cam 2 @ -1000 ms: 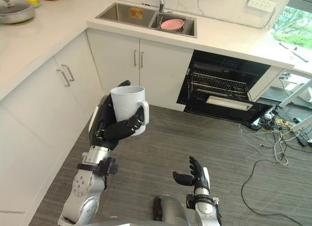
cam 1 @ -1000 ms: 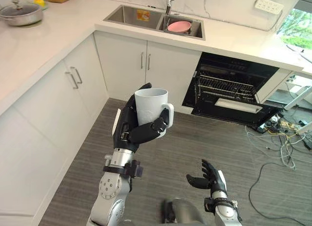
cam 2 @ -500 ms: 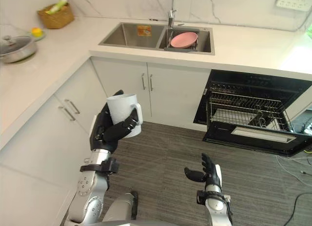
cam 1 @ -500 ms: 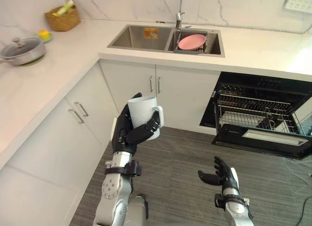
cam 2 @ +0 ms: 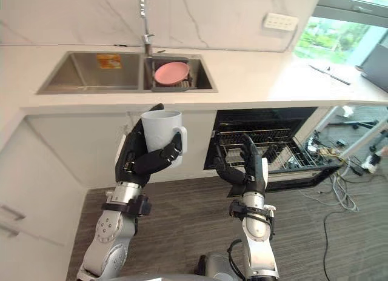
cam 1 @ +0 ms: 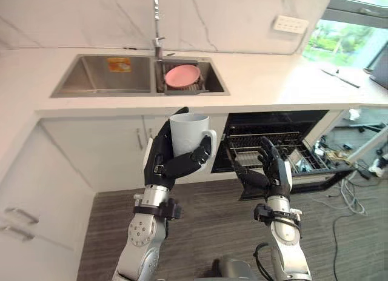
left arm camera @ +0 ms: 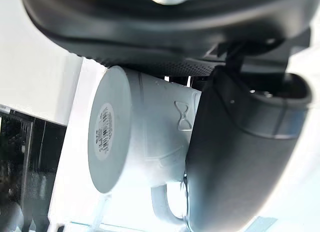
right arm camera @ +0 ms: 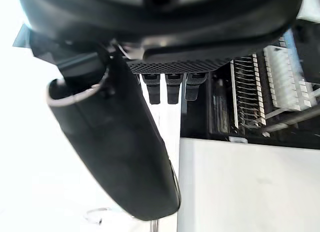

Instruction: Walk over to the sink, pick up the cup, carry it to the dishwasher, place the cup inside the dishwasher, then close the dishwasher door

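Left hand (cam 1: 165, 163): clamped on white cup (cam 1: 189, 131). Right hand (cam 1: 274, 172): fingers spread and relaxed, empty.
Cup upright in the air, fingers behind its wall, thumb across its front, handle (cam 1: 210, 142) turned toward the right hand, which is raised just beside it. Past the right hand: dishwasher (cam 1: 273, 120), door (cam 2: 297, 178) dropped open, wire rack (cam 1: 239, 145) showing. Behind the cup: white cabinet doors (cam 1: 103, 148). Above and beyond the left hand: white countertop (cam 1: 273, 81), double steel sink (cam 1: 103, 75), pink plate (cam 1: 182, 75) in the basin under the tap (cam 1: 156, 26).
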### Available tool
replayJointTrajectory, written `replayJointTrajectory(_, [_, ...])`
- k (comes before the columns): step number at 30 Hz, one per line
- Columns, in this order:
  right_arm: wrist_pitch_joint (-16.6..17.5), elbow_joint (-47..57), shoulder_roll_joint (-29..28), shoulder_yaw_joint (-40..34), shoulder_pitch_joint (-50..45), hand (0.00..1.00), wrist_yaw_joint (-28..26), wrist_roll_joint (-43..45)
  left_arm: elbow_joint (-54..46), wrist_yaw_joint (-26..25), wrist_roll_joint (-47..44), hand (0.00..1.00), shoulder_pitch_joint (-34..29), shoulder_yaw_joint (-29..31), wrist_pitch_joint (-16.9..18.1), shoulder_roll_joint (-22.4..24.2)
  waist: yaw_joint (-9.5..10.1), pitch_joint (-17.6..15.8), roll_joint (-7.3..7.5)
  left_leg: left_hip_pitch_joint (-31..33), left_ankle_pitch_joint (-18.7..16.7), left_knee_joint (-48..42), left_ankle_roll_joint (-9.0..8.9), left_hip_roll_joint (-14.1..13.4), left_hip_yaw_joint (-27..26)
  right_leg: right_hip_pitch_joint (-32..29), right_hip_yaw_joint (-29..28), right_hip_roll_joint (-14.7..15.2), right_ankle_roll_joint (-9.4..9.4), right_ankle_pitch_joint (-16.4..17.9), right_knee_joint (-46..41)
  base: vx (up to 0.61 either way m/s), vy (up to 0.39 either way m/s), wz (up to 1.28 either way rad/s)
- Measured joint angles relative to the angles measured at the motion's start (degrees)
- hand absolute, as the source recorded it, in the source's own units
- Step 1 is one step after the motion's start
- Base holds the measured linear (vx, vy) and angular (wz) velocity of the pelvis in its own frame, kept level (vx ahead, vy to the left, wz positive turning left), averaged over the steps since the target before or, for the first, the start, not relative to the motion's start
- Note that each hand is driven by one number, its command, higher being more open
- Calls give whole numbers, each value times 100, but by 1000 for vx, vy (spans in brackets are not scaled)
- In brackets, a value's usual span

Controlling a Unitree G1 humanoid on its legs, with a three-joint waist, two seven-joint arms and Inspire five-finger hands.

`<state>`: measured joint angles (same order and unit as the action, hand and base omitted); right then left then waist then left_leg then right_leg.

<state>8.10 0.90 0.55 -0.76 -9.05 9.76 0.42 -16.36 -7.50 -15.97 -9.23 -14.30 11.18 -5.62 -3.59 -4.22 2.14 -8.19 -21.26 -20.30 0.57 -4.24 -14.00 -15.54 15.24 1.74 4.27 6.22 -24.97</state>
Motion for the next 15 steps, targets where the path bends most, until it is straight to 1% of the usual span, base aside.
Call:
replayJointTrajectory(1, [-33,14,59,2,-43,90,2,12,243,-14,19,30,-15,54,-12,30,19,21,-207,-6,-7,-264,-23,-186,77,210,-9,-196,51,59,179,410,11,-11])
replayJointTrajectory(2, [-40,35,68,10,-44,90,-11,36,322,-27,19,30,-11,93,-34,35,21,-1,-277,66,13,-577,-55,-274,95,320,-25,-295,79,77,259,482,-18,-40])
replayJointTrajectory(3, [-74,178,74,59,-88,90,-49,77,374,-72,18,30,-22,154,-116,75,54,-61,-363,342,224,-1583,-206,-498,151,604,-108,-472,136,121,455,463,-45,-48])
replayJointTrajectory(4, [-112,557,88,156,-234,90,-54,169,373,-111,18,30,-46,162,-143,172,125,-127,-431,827,690,-2863,-284,-708,355,990,-246,-606,173,147,713,453,-29,-55])
replayJointTrajectory(5, [-111,762,87,194,-310,90,-57,232,361,-110,19,30,-77,153,-143,204,160,-135,-454,1029,702,-3373,-327,-796,432,1173,-342,-667,182,153,835,438,6,-67])
replayJointTrajectory(6, [-104,1117,75,238,-365,90,-60,291,311,-115,18,30,-140,143,-139,234,194,-133,-447,1389,587,-3951,-346,-887,514,1491,-528,-708,185,154,1068,414,25,-71])
replayJointTrajectory(7, [7,1382,68,263,-376,90,-73,297,297,-104,19,30,-137,96,-132,233,224,-124,-434,1677,453,-3906,-319,-883,595,1720,-676,-680,184,154,1239,397,30,-71])
replayJointTrajectory(8, [85,1467,68,295,-359,90,-86,298,290,-96,19,30,-138,85,-120,242,238,-123,-435,1786,386,-3710,-324,-868,634,1804,-775,-661,184,154,1293,348,69,-67])
replayJointTrajectory(9, [171,1548,78,320,-322,90,-96,324,288,-96,19,30,-138,75,-101,250,263,-120,-443,1923,292,-3308,-313,-819,735,1894,-928,-644,184,154,1352,340,176,-86])
replayJointTrajectory(10, [221,1546,111,352,-240,90,-110,411,285,-99,19,30,-134,76,-95,250,287,-123,-438,2041,222,-2430,-340,-575,1170,1997,-1198,-605,182,155,1416,306,210,-91])
replayJointTrajectory(11, [224,1520,119,350,-214,90,-113,418,285,-101,21,30,-134,76,-95,248,289,-121,-440,2040,226,-2015,-350,-438,1426,2008,-1286,-580,152,171,1413,226,206,-95])
replayJointTrajectory(12, [226,1460,138,348,-184,90,-113,420,285,-121,26,30,-133,78,-92,247,295,-117,-449,2003,305,-1345,-419,-245,1810,2028,-1423,-549,54,218,1409,163,181,-88])
replayJointTrajectory(13, [225,1353,183,346,-175,90,-114,420,285,-149,29,30,-131,79,-88,248,280,-99,-531,1909,826,-563,-436,-169,2104,2067,-1591,-578,-150,325,1404,399,472,-133])
replayJointTrajectory(14, [155,1116,64,342,-519,90,-137,424,303,-231,179,30,-40,50,-73,139,146,46,-226,1619,1326,43,-237,117,1686,1990,-2047,-169,-438,446,1405,398,488,-115])
replayJointTrajectory(15, [155,1139,63,344,-512,90,-187,433,298,-237,214,30,-33,49,-72,138,130,47,-224,1584,1346,123,-206,192,1572,1967,-2129,-74,-524,447,1430,344,439,-84])
